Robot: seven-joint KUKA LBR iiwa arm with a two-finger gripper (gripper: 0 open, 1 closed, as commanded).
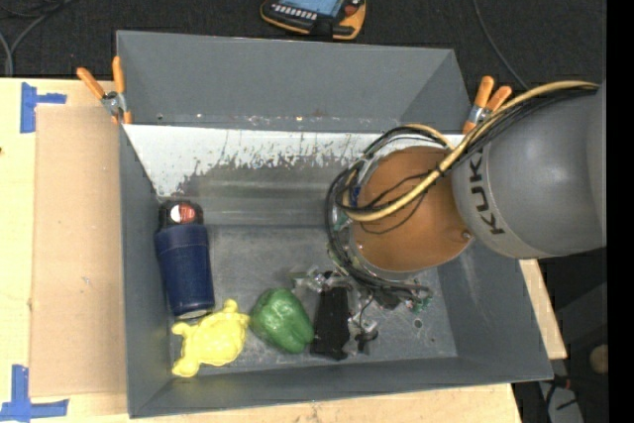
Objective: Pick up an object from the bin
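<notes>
The grey metal bin (287,84) is looking matt, its sloped back wall showing scratches and wear. The dark blue canister (185,267) is appearing smooth with a dull sheen. The green pepper toy (280,320) is gleaming like plastic, the yellow figure (210,340) is looking rubbery, and the arm's orange cover (406,218) is shining.

A black oblong block (331,322) lies flat near the bin's (287,79) front wall, just beside a green pepper (280,320).

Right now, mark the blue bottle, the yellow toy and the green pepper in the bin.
blue bottle (186,274): camera view, middle of its body.
yellow toy (210,340): camera view, middle of its body.
green pepper (280,320): camera view, its rounded upper side.
</notes>
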